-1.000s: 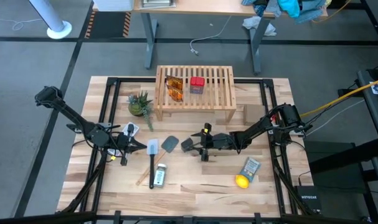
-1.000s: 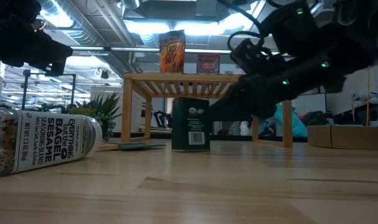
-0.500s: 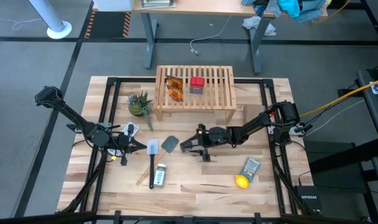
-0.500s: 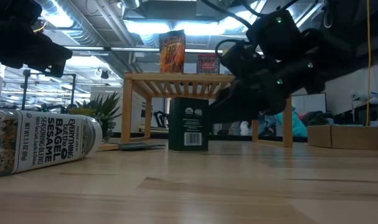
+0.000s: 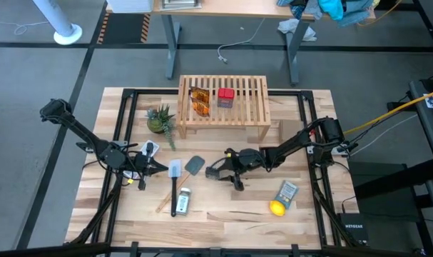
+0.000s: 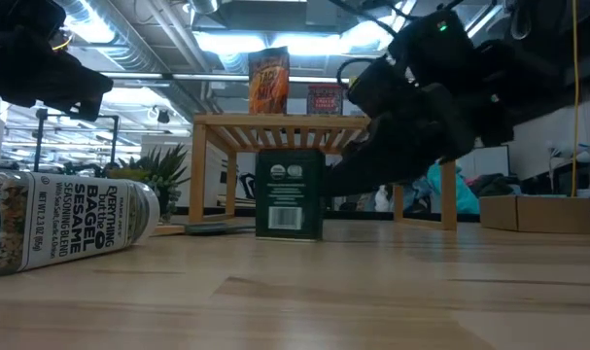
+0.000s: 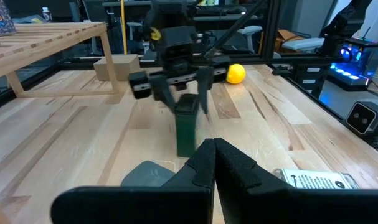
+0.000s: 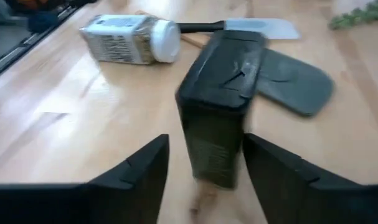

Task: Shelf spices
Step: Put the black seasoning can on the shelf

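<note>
The shelf point(image 5: 224, 100) stands at the table's far middle, carrying two orange packets point(image 5: 200, 101) and a red box point(image 5: 226, 97). Nearer, the black box point(image 8: 221, 99) stands upright between the right gripper's point(image 5: 217, 171) spread fingers point(image 8: 134, 177), touched by one of them. The left gripper point(image 5: 158, 168), closed, waits left.

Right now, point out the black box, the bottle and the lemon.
black box point(image 6: 290, 192), low view, on its labelled front face.
bottle point(image 6: 66, 222), low view, on its printed label.
lemon point(image 5: 276, 208), high view, on its yellow middle.
</note>
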Robot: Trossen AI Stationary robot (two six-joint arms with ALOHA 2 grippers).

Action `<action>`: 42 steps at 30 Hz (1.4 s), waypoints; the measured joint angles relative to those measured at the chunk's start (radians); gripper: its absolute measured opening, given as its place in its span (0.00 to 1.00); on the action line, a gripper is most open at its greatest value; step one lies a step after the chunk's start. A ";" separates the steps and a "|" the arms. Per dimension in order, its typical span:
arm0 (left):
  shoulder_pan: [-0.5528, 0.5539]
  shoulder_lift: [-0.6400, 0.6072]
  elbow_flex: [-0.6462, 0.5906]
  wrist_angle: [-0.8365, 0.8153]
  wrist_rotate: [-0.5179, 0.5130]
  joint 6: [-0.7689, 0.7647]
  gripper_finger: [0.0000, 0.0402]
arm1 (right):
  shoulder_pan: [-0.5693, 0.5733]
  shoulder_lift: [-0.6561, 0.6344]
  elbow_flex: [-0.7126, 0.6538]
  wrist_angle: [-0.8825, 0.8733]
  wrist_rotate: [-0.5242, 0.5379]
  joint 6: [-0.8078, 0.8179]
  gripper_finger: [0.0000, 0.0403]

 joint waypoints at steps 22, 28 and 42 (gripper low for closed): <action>0.000 0.000 0.000 0.000 0.000 0.004 0.00 | 0.099 0.000 0.002 0.063 0.101 -0.020 0.24; 0.000 0.000 0.000 0.000 0.000 0.002 0.00 | 0.107 0.024 0.068 0.071 0.100 -0.023 0.19; 0.000 0.000 0.000 -0.008 0.000 -0.022 0.00 | 0.105 0.124 0.206 0.097 0.073 -0.028 0.16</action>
